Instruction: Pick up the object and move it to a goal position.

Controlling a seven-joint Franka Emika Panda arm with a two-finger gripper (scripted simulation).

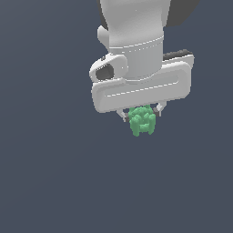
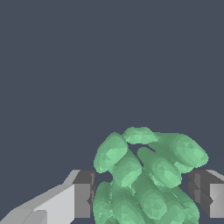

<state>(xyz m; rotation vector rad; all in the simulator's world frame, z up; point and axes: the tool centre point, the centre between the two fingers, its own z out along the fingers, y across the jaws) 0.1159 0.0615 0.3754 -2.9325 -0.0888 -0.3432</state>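
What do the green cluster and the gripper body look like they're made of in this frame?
The green cluster: matte, evenly shaded rounded knobs with no highlights; it could be soft plastic or rubber, but a simulator render leaves that open. The gripper: smooth white casing with soft shading, like moulded plastic or painted metal. Its finger pads are flat, dull grey, possibly rubber.

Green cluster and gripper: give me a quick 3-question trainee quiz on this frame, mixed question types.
1. True or false: the green cluster sits between the fingers of the gripper.
2. What colour is the gripper body? A) white B) red C) black
3. Fill in: in the exterior view, the cluster pokes out ____ the gripper body.

Key: 1 true; 2 A; 3 below
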